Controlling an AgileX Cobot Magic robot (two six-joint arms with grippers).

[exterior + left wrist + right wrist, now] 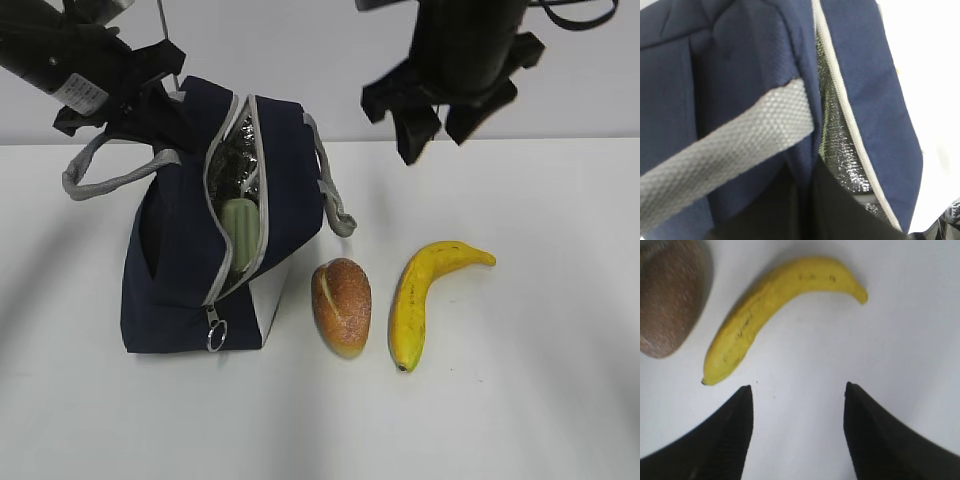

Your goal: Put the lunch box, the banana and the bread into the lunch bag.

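Observation:
The navy lunch bag [170, 270] stands on the left with its zipper open, and the pale green lunch box [240, 235] is upright inside it. My left gripper [150, 95] is shut on the bag's top edge beside the grey handle [730, 145]. Up close, the gripper [808, 200] pinches the navy fabric next to the silver lining [840, 145]. The bread [342, 305] and the banana [425, 295] lie on the table to the right of the bag. My right gripper [437, 140] hangs open above them. From its wrist, the banana [775, 305] and bread [670, 300] lie ahead of the open gripper [798, 387].
The white table [540, 400] carries nothing else in front or to the right. A second grey handle [335, 200] droops over the bag's right side. The zipper's ring pull [216, 335] hangs at the bag's lower front.

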